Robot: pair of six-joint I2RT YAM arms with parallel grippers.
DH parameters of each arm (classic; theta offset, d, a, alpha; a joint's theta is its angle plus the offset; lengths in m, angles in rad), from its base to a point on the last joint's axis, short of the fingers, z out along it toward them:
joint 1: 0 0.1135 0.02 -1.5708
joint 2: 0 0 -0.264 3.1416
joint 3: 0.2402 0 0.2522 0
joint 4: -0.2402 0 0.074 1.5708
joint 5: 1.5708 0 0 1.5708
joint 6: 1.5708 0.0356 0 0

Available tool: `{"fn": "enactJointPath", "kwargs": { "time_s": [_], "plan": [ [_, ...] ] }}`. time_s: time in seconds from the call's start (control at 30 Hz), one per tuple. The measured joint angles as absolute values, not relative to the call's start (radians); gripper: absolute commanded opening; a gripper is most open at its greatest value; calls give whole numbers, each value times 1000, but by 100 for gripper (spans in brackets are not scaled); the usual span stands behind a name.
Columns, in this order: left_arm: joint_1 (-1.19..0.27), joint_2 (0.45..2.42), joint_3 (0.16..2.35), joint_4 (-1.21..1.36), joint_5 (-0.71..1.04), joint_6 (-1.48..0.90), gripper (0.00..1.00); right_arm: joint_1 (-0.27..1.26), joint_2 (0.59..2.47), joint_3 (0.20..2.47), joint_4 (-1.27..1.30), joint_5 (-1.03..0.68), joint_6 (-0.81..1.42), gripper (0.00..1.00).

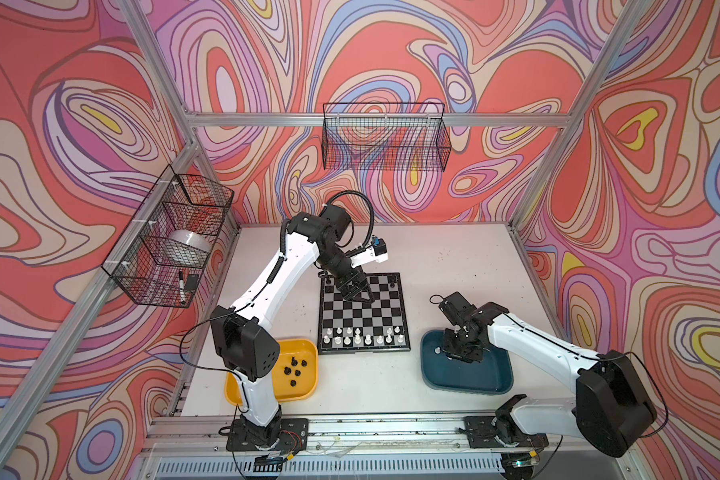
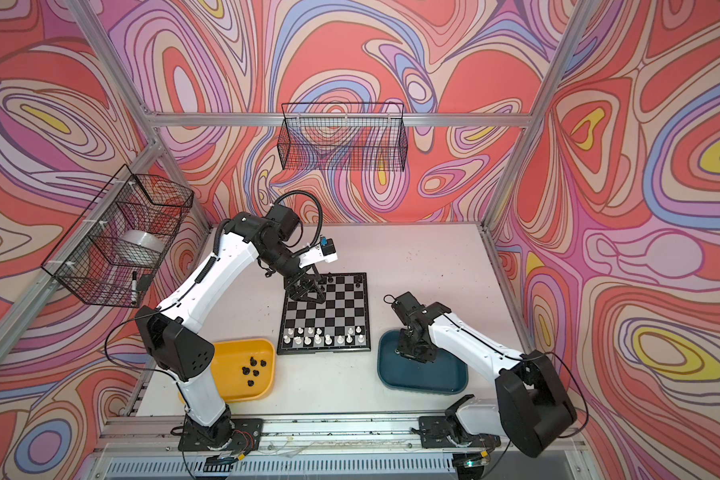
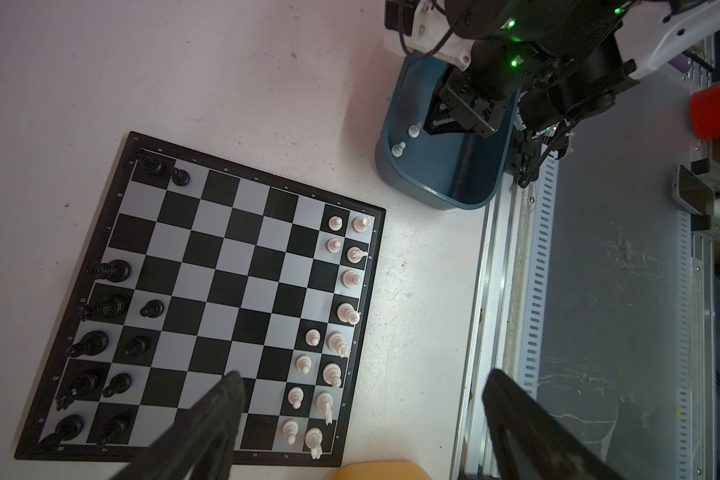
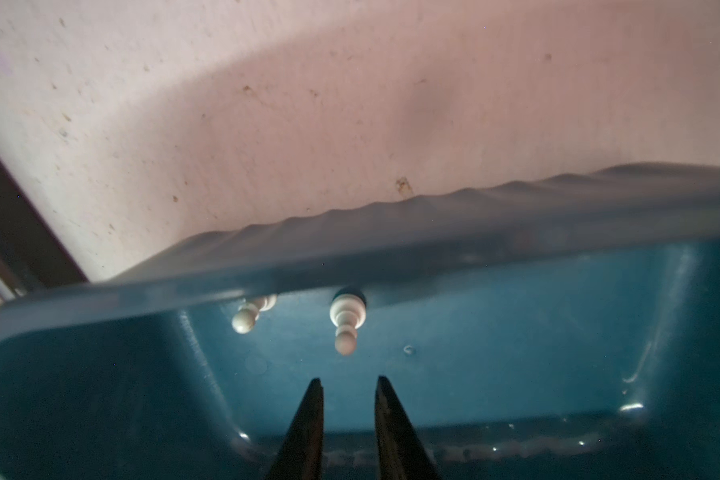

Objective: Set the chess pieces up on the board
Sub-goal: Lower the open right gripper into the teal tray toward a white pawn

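Yellow plastic sits furthest left: the yellow tray (image 1: 304,387) holds a loose cluster of black chess pieces (image 1: 296,371) not yet placed. Next along, the left gripper (image 3: 364,374) hangs above the far, black side of the board (image 1: 362,316), its jaws spread wide with nothing between them. On the board, black men (image 3: 100,307) stand along the far two rows with gaps. White men (image 1: 368,340) fill the near two rows, apart from two bare squares in the pawn row. To the right, the teal tray (image 1: 474,379) holds two white pawns (image 4: 347,322), and both look upright. The right gripper (image 4: 347,380) is low inside that tray, its jaws narrowly parted and empty, aimed at the nearer pawn.

I judge the step in hand to be fetching a white pawn. The next move calls for easing forward until the fingers straddle it. The gripper then has to close gently on so small and slick a piece, lift it clear of the tray wall and carry it to a bare pawn square. The left arm probably needs to go back to the yellow tray.
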State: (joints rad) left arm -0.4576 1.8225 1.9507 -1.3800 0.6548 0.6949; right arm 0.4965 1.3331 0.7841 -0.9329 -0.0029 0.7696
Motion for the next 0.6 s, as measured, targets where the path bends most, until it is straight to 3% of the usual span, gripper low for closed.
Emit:
{"fn": "enactJointPath", "kwargs": {
  "time_s": [0.6],
  "plan": [
    [-458, 1829, 1958, -1380, 647, 687, 91, 466, 1389, 783, -896, -19, 723, 19]
  ]
}}
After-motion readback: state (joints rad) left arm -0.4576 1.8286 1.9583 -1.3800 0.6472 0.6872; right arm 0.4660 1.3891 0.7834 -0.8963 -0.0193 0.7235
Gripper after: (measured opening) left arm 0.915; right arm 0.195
